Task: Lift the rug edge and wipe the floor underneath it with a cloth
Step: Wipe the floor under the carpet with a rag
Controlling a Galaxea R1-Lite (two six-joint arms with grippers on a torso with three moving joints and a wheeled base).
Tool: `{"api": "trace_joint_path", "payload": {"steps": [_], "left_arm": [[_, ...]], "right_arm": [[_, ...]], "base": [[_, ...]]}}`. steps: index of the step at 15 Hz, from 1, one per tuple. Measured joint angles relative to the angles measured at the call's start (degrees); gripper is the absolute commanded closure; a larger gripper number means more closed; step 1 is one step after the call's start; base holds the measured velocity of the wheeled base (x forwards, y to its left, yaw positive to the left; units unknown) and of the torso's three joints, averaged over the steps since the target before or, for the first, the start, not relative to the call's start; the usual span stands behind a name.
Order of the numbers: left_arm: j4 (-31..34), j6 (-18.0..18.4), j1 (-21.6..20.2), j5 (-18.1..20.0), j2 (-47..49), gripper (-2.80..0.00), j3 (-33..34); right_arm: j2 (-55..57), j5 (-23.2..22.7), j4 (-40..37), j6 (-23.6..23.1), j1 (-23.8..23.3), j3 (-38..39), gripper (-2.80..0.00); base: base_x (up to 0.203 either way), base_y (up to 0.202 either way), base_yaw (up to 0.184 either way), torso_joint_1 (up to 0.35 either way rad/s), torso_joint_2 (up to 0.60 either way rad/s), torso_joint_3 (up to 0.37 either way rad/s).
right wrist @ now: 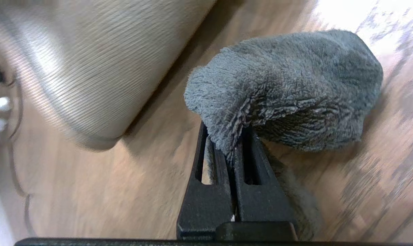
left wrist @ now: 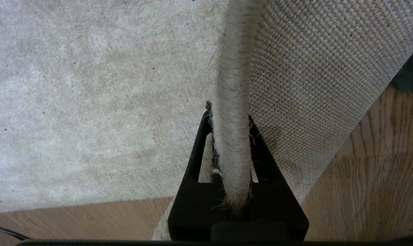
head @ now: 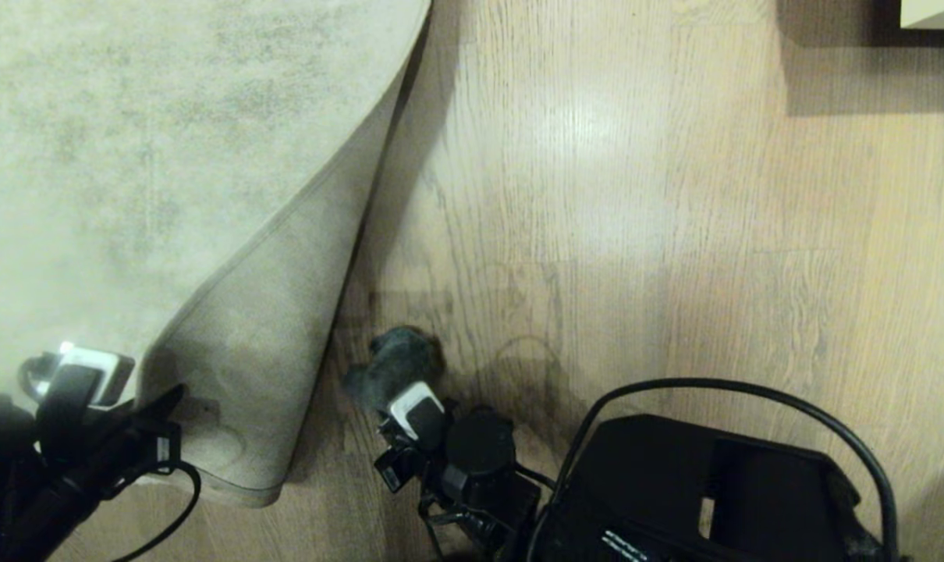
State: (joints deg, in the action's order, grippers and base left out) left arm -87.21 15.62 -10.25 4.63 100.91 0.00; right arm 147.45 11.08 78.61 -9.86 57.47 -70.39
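Wood-grain floor, light brown, slight sheen. Rug: pale beige-grey, mottled, covering my left side; its near corner folded up and back, tan backing showing. My left end effector: clamped on the rug's bound edge, holding that corner off the planks. My right end effector: closed on the cloth, a dark grey fuzzy rag held above the bare floor just beside the raised flap.

Bare floor lies open right of the folded-back rug, which blocks the left.
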Motion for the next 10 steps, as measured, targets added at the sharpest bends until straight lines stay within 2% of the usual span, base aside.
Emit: {"api": "trace_joint_path", "payload": {"steps": [4,10], "left_arm": [[0.0,-0.1,0.0,-0.1,0.0,0.00,0.0],[0.0,0.0,0.0,-0.8,-0.1,0.00,0.0]], "right_arm": [[2.0,0.0,-2.5,-0.1,-2.7,-5.6,0.00],[2.8,0.0,-3.6,-0.1,-6.9,-9.5,0.00]], "base": [[0.000,0.000,0.000,0.000,0.00,0.000],[0.000,0.000,0.000,0.000,0.00,0.000]]}}
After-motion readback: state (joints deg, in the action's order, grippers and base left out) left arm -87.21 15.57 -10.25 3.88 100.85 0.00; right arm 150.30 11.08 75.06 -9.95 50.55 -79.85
